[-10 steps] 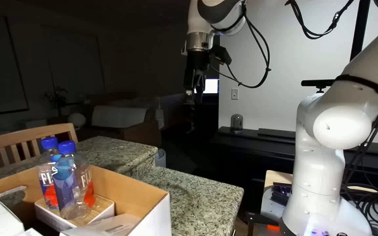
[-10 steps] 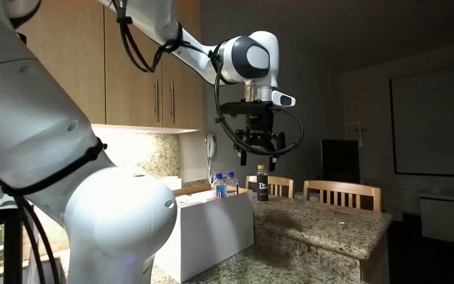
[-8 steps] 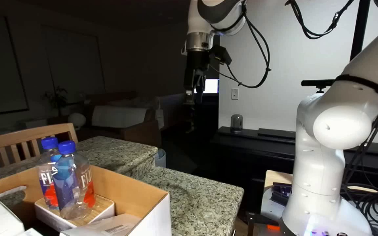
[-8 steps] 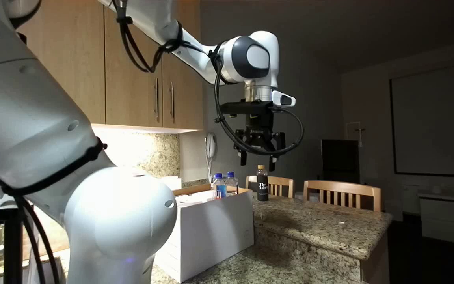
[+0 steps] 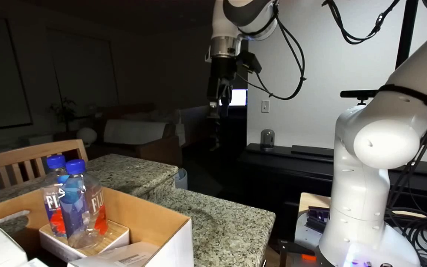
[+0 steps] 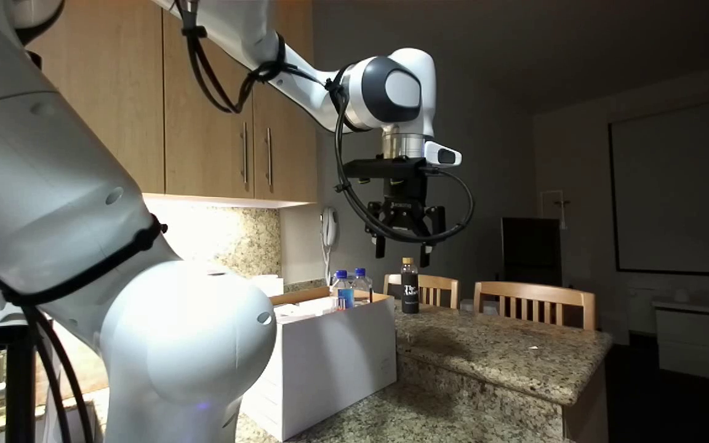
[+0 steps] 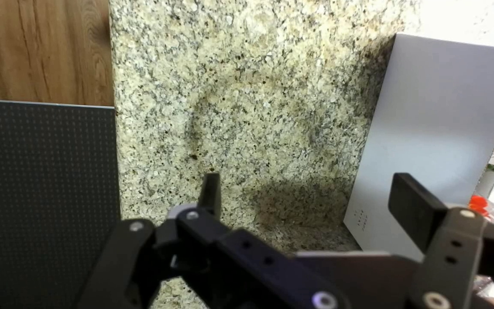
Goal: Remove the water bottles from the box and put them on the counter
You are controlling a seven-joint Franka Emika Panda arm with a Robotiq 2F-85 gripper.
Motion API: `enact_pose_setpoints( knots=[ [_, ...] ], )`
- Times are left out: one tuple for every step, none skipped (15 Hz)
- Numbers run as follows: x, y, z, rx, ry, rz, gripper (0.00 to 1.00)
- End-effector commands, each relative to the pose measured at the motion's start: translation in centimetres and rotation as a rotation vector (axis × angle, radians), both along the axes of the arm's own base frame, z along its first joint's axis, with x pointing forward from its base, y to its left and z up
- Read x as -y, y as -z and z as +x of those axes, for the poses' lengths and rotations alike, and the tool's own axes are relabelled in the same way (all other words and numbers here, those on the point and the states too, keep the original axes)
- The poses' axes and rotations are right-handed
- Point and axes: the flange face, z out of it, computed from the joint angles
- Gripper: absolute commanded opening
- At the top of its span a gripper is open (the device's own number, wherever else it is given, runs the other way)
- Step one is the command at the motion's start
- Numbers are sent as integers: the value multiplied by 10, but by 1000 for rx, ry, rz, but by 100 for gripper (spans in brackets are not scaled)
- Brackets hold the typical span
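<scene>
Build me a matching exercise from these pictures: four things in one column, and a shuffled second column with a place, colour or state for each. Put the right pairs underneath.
Things
1. Water bottles
2. Box
3. Gripper
4. Dark bottle

Places, colours, states
A. White outside, brown inside
B. Standing on the raised counter
C. Standing inside the box
D. Open, holding nothing

Right pairs
1-C
2-A
3-D
4-B
</scene>
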Motion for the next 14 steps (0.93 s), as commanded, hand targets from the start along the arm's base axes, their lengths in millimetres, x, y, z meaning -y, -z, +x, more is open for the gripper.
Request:
enact_pose_setpoints(
  knots=[
    [-1,-1,1,22,-22,20,100],
    [-1,-1,1,22,-38,18,100],
    [-2,-1,0,18,-51,19,100],
    [-2,-1,0,10,-65,11,100],
    [-5,-31,49,3,-96,24,100],
    [-9,-34,54,4,-111,1,100],
    [-12,-46,65,12,-120,-11,100],
    [-16,-58,77,20,-140,-8,100],
    [-10,-46,45,46,-84,-13,100],
    [-12,-52,56,50,-89,-17,100],
    [-13,-50,58,44,-89,-19,100],
    [-16,-53,58,57,-72,-27,100],
    [-20,-56,60,66,-69,-20,100],
    [-30,-58,63,73,-83,-31,100]
  ],
)
